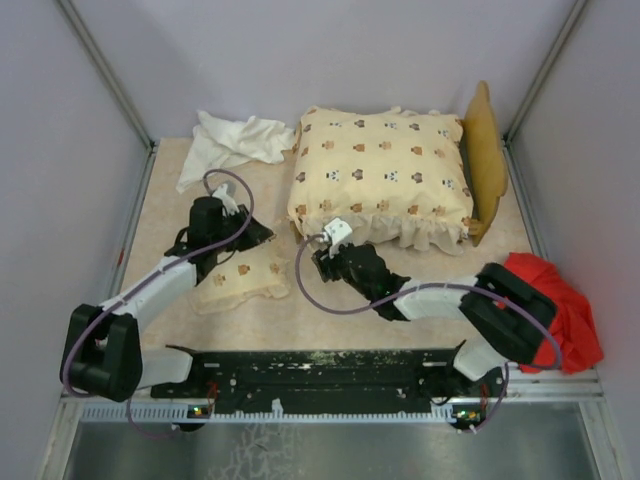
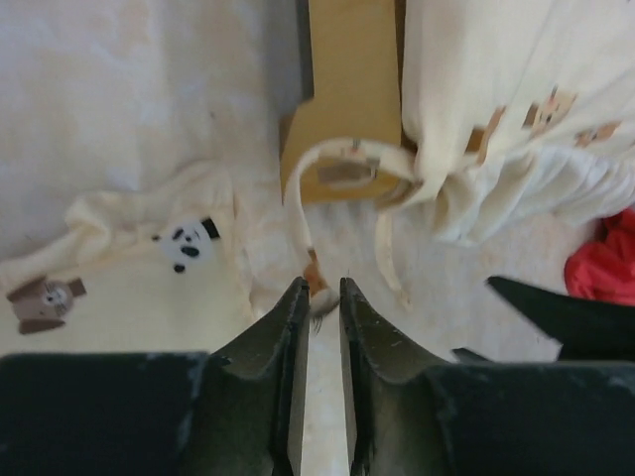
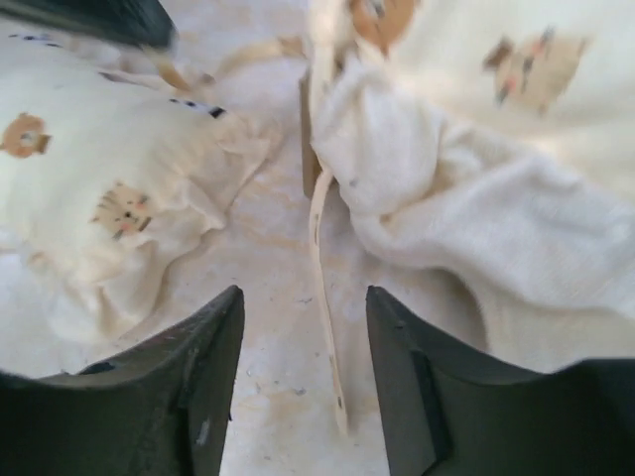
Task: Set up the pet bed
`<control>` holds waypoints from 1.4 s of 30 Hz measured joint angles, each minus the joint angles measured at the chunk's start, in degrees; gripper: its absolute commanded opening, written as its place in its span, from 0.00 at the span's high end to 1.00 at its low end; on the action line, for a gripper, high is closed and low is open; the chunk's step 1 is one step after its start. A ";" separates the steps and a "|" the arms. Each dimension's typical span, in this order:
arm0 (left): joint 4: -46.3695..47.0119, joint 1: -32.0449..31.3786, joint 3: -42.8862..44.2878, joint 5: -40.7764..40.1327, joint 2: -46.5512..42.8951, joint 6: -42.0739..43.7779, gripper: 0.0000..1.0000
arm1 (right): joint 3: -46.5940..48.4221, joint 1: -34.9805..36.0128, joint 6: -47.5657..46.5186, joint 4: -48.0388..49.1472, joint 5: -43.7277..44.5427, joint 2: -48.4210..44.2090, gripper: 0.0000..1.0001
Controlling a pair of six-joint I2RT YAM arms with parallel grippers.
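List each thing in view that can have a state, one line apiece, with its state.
Bed frame, upright, its base covered.
Cushion, lying on the frame.
Pillow, lying flat beside the frame, not on it.
White cloth, crumpled.
Red cloth, crumpled.
Left gripper, jaws barely apart, a tie ending at their tips.
Right gripper, jaws open, holding nothing.

Plain pale lilac-grey walls (image 1: 300, 50) close in the back and both sides, with slim metal posts (image 1: 105, 70) running up the rear corners. The worktop (image 1: 260, 325) is mottled beige, evenly and softly lit.
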 measured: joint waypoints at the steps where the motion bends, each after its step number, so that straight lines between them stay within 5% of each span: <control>1: -0.04 -0.35 -1.11 1.31 0.26 -0.17 0.65 | -0.61 0.00 -3.67 -0.24 -1.97 -3.19 0.32; 6: 0.98 -1.84 -2.60 6.54 1.99 -1.16 0.52 | -0.50 -1.09 -22.18 -3.28 -11.65 -10.19 0.27; 17: -1.42 -0.76 4.81 7.08 5.62 -1.20 0.57 | 9.27 -3.93 -48.61 -6.60 -14.71 2.73 0.37; 19: -2.49 -0.74 4.83 6.01 4.79 -0.85 0.58 | 9.66 -4.13 -51.28 -4.98 -13.20 5.25 0.52; 22: -5.38 -0.79 4.85 2.27 2.80 0.61 0.56 | 9.73 -4.57 -54.51 -4.26 -10.84 8.07 0.94; 23: -6.40 -0.79 4.83 0.74 1.95 1.31 0.55 | 9.73 -4.68 -54.73 -4.09 -10.34 8.22 1.00; 35: -7.82 -0.79 10.47 -2.75 5.29 8.13 0.52 | 11.28 -8.83 -41.11 -6.36 -16.85 0.39 1.00; 42: -6.03 -0.11 12.02 -1.14 22.01 6.78 0.75 | 13.99 -13.09 -26.38 -10.10 -28.50 0.28 1.00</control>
